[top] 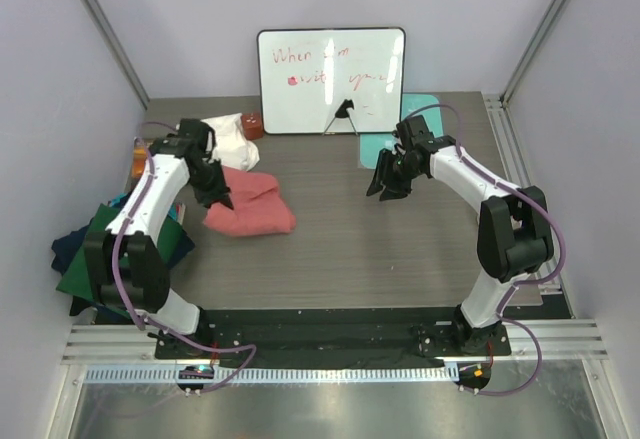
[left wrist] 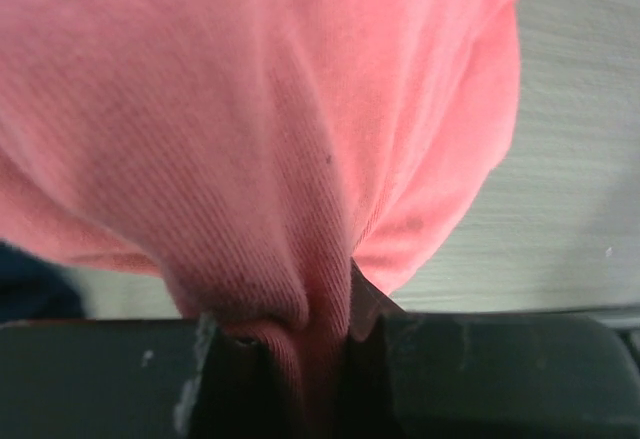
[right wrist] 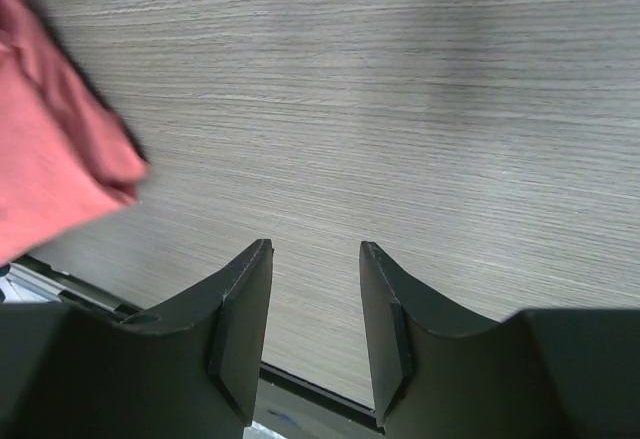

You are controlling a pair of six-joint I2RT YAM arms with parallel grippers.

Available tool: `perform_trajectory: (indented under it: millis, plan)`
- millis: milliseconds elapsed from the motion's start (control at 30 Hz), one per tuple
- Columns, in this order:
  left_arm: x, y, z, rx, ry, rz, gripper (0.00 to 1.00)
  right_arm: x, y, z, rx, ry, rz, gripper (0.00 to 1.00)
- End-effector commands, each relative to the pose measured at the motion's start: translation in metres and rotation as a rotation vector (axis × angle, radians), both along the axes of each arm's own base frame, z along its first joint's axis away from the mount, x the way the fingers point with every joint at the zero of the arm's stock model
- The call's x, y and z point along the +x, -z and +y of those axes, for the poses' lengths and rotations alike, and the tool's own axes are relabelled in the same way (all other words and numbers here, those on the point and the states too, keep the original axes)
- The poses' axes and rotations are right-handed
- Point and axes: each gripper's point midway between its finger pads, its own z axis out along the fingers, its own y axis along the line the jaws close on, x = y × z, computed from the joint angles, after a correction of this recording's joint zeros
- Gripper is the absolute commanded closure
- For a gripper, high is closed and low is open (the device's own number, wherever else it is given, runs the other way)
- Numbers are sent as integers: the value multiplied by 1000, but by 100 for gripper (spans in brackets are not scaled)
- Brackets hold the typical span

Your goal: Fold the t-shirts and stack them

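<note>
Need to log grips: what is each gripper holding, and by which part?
The left gripper pinches a bunched fold of the salmon-pink t-shirt at its left edge; the right gripper stands open, holding nothing.

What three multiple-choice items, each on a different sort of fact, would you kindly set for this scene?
1. The folded t-shirt lies on the table's: A left half; B right half; C far right corner.
2. Its colour: A navy; B salmon-pink; C white.
3. The right end effector is: A shut on cloth; B open and empty; C out of view.
Answers: A, the top view shows it left of centre; B, top and wrist views show pink cloth; B, its jaws stand apart over bare table.
</note>
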Motion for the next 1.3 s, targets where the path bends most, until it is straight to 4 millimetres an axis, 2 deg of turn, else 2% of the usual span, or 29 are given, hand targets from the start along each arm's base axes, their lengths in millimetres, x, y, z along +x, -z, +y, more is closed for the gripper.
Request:
perform_trajectory:
  millis: [0, 100, 267, 367, 467, 500, 700, 800, 967, 1133, 1267]
  plan:
    - [-11, -21, 50, 119, -129, -1, 100, 3, -8, 7, 41, -16, -6, 54]
    - [-21, -32, 73, 191, -204, 16, 100, 1, -6, 9, 52, -23, 7, 54]
    - [-21, -74, 97, 296, -273, -88, 100, 1, 6, 14, 76, -27, 36, 54]
    - [-32, -83, 112, 375, -323, -92, 100, -1, 13, 21, 117, -24, 75, 54]
    - [-39, -87, 115, 375, -372, -118, 100, -2, 16, 24, 134, -26, 88, 54]
    - [-40, -95, 116, 368, -418, -164, 100, -2, 18, 24, 132, -25, 90, 54]
    - [-56, -113, 123, 366, -536, -268, 100, -9, 25, 25, 138, -44, 124, 54]
    - [-70, -111, 135, 408, -573, -242, 100, -8, 23, 29, 163, -52, 134, 54]
    - [-89, -129, 157, 497, -636, -270, 100, -4, 19, 33, 177, -63, 133, 54]
    - [-89, -141, 173, 585, -663, -281, 100, -9, 19, 35, 199, -77, 166, 54]
    - [-99, -161, 181, 626, -717, -318, 100, -13, 20, 35, 203, -78, 180, 54]
